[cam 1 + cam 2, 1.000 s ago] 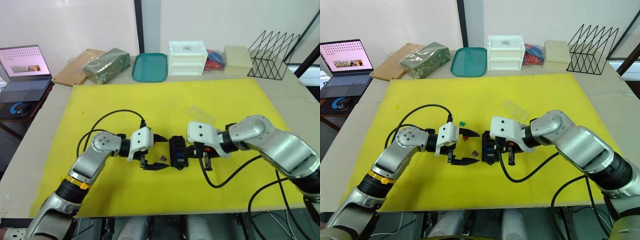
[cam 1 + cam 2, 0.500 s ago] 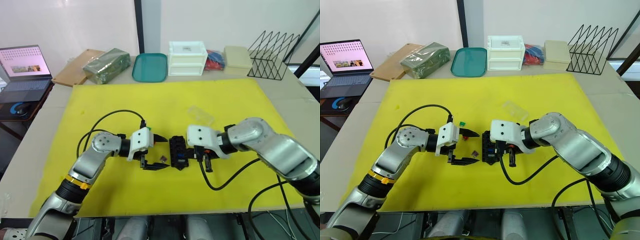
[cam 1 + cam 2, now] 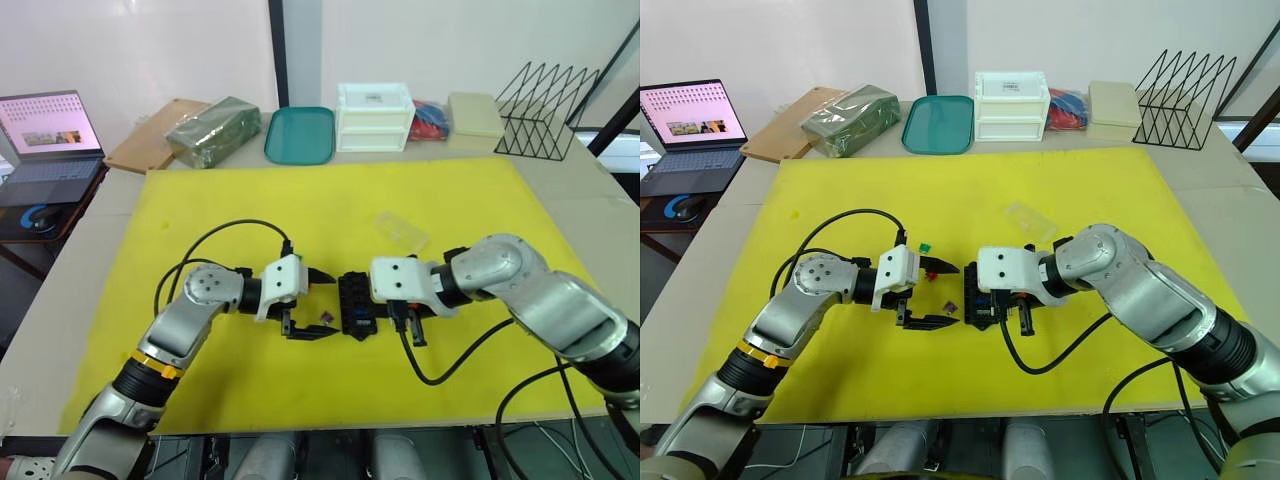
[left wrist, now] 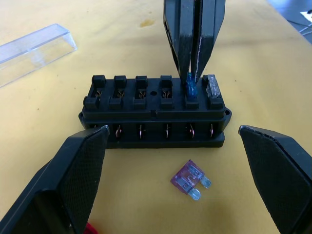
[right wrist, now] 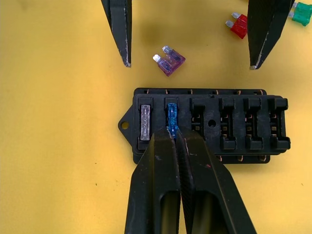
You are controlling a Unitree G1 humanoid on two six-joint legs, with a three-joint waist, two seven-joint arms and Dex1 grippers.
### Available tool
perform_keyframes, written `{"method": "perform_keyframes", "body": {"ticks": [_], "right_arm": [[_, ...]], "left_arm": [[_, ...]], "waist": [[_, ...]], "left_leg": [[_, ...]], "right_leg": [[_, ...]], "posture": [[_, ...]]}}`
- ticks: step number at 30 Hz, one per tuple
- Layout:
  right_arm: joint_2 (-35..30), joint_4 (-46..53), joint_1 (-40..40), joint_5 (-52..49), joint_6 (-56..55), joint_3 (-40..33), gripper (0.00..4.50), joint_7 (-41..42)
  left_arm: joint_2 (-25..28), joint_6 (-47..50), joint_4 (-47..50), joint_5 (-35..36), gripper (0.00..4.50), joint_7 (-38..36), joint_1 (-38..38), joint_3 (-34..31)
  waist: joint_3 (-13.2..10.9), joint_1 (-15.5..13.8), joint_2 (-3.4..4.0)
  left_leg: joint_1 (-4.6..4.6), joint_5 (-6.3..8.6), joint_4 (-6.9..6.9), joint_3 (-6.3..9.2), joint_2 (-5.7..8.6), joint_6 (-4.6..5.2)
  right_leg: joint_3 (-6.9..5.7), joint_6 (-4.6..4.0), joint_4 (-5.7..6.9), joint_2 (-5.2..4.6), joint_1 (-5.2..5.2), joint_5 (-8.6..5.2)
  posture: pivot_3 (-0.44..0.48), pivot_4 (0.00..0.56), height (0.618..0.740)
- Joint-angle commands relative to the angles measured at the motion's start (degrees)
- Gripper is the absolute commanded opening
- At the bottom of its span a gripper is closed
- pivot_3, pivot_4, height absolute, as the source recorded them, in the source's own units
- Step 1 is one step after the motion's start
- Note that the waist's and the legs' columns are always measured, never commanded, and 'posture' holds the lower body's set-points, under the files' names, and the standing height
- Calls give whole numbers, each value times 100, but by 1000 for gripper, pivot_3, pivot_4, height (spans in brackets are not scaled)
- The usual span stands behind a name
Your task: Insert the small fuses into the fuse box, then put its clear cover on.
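R gripper [image 5: 174, 134] pinches small blue translucent blade fuse [image 5: 171, 113] into black slotted fuse box [image 5: 209, 124], presumably seating it. L gripper [image 4: 173, 161] spread, purple fuse [image 4: 189, 179] between tips, prob. next.

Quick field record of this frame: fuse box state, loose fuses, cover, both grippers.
fuse box: black rectangular plastic fuse box on the yellow mat
seated: grey fuse in the end slot, blue fuse in the slot next to it
right gripper: shut on the blue fuse, at the slot
left gripper: open, empty, facing the box
loose fuses: purple fuse, red fuse, green fuse
cover: clear plastic cover lying on the mat, off the box
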State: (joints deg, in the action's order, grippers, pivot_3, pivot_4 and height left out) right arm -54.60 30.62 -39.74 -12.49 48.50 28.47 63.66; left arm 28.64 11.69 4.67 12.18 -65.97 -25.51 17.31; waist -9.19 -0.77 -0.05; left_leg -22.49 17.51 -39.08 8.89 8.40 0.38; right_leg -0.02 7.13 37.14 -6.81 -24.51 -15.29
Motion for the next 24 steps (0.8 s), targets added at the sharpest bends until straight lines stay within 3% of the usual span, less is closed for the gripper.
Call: {"method": "perform_keyframes", "body": {"ticks": [1,4,18,21,23,24], "right_arm": [[73,-51,-49,-5,173,-8,516,77],[183,-55,-136,-127,338,-182,1340,70],[291,100,-385,-775,798,-918,1340,37],[322,23,-252,-794,718,-868,685,-20],[344,-22,-107,-767,596,-813,21,-67],[362,-43,-70,-753,562,-789,21,-89]], "left_arm": [[-2,-110,89,-12,4500,19,-30,-4],[0,-113,87,-30,4500,20,-27,-14],[6,-174,-25,-49,4500,80,-77,-85],[2,-197,-56,-46,4500,93,-101,-84],[7,-201,-65,-45,4500,97,-113,-84],[15,-194,-61,-43,4500,97,-116,-86]], "waist": [[0,0,0],[0,-1,0],[0,-2,0],[0,-1,0],[0,-5,0],[0,-3,0]], "left_leg": [[0,0,0,0,0,0],[0,0,0,0,0,0],[-1,0,1,0,0,0],[-1,0,1,0,0,0],[-1,0,1,0,0,0],[-1,0,0,0,0,0]], "right_leg": [[0,0,0,0,0,0],[0,0,0,0,0,0],[0,0,0,-1,-1,0],[0,0,0,-1,-2,0],[1,0,0,-1,-2,0],[1,0,0,-1,-2,0]], "posture": [[0,150,740],[0,150,740],[0,150,740],[0,150,740],[0,150,740],[0,150,740]]}}
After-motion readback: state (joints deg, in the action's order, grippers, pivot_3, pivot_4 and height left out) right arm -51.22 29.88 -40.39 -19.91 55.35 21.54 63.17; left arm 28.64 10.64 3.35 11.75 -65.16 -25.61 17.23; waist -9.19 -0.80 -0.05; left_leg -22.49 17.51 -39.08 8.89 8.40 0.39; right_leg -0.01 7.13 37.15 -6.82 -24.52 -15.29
